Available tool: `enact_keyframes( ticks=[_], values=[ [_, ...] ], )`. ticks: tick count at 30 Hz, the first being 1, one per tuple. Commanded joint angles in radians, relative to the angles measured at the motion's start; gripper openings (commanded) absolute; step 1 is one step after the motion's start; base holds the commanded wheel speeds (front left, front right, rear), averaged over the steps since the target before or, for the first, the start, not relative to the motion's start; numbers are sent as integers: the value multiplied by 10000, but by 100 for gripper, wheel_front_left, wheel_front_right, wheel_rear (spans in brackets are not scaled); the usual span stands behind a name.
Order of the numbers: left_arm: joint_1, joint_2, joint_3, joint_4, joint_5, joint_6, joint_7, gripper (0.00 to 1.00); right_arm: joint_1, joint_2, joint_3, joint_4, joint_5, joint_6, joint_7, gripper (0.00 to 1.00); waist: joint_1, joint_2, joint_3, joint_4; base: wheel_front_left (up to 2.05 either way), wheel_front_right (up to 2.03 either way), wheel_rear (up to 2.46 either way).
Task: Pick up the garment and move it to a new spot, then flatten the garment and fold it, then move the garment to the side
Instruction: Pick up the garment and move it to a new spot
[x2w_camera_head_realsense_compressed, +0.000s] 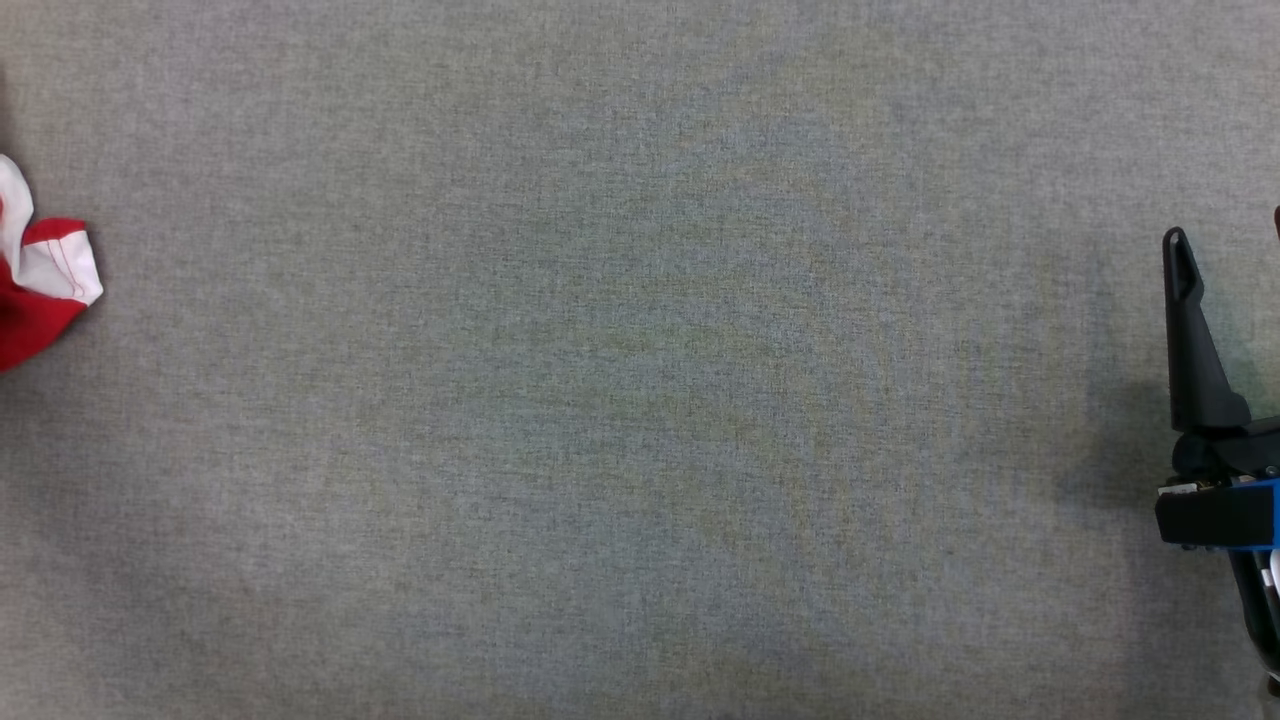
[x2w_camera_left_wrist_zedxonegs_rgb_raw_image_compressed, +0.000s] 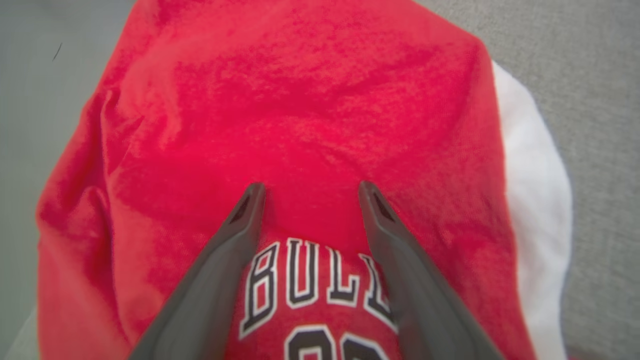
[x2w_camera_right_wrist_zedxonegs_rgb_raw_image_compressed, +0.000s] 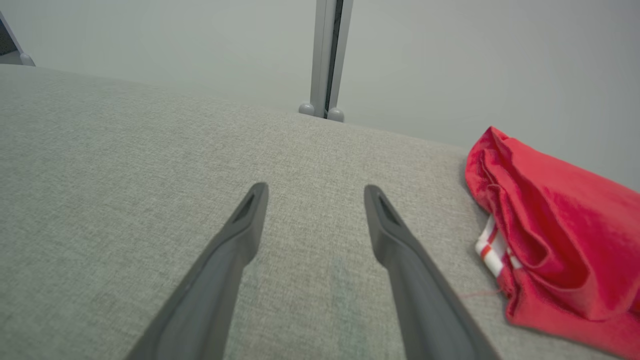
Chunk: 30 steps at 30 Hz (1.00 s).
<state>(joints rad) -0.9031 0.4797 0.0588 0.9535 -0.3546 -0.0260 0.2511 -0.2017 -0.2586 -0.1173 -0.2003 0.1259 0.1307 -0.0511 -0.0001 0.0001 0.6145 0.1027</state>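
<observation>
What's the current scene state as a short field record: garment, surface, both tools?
garment: red jersey, white trim, crumpled heap at the head view's left edge
surface: grey fabric tabletop
left tool: open, poised over the garment's lettering; contact unclear
right tool: open, over bare tabletop, apart from the garment
task stage: garment not yet flattened or folded

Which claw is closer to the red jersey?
The left. The left claw, open, hangs close over the red jersey. The right claw, also open, is over the bare grey surface, with the jersey well off to one side.
</observation>
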Motion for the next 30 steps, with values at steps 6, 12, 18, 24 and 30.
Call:
enact_keyframes(
  ticks=[6,12,18,24,30],
  values=[
    [-152,-209,-69,750,-244,-249,585,0,-91,-6,43,-64,-55,2,107,100,1,-1,-48,-5,0,0,0],
    [-647,67,-318,425,31,-442,-840,0,-148,107,121,118,-5,2,21,100,1,-1,-305,-22,0,0,0],
    [-1230,257,-613,-100,394,-549,-2757,0,-192,346,318,587,70,2,-220,100,1,-1,-883,-140,0,0,0],
    [-2025,142,-1114,-935,757,-695,-3754,0,-206,703,518,1192,110,2,-501,100,1,-1,-1707,-403,0,0,0],
    [-2584,-145,-1643,-2042,1003,-783,-3855,0,-162,1007,629,1755,126,2,-792,100,1,-1,-2373,-770,0,0,0]
  ],
)
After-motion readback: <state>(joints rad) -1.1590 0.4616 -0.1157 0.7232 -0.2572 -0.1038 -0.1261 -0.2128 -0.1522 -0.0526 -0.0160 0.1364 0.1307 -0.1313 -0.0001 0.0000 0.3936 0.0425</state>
